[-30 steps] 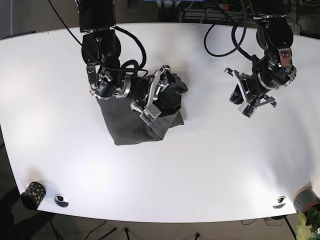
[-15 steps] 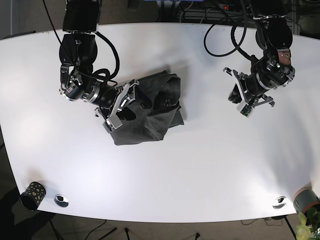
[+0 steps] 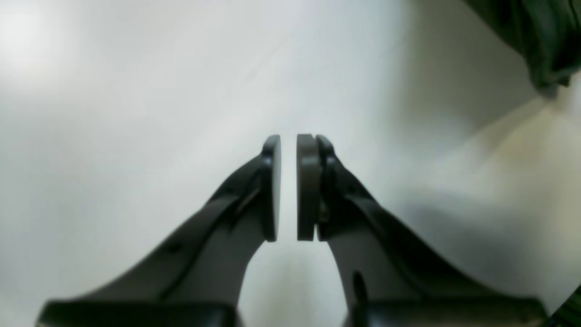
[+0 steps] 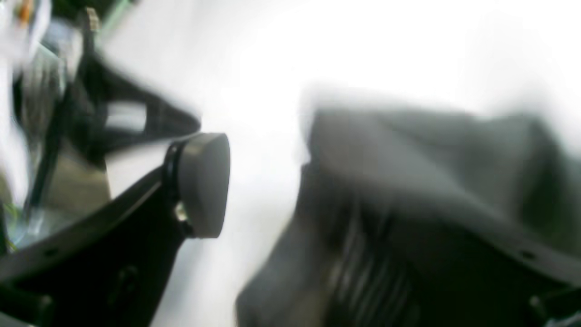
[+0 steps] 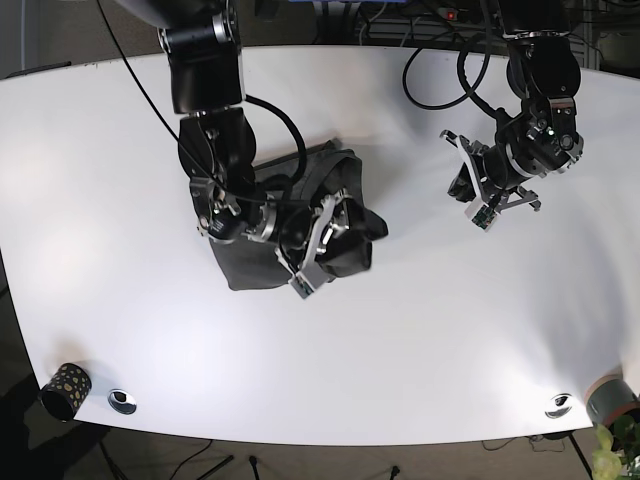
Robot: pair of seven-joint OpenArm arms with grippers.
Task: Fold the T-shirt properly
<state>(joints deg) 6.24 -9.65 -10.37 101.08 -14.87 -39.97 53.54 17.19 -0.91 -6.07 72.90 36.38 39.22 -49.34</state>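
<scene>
From the base view we see the dark T-shirt point(image 5: 300, 225) bunched on the white bench point(image 5: 420, 330), left of centre, with the right claw point(image 5: 318, 243) moving above its right part. Only the right wrist view shows that claw's pads spread wide: one pad point(image 4: 204, 184) stands clear at the left while blurred dark cloth point(image 4: 408, 204) fills the right side and hides the other. The left claw point(image 5: 490, 190) hovers well apart, at far right; the left wrist view shows its pads point(image 3: 308, 186) nearly together, a thin gap between them, holding nothing.
</scene>
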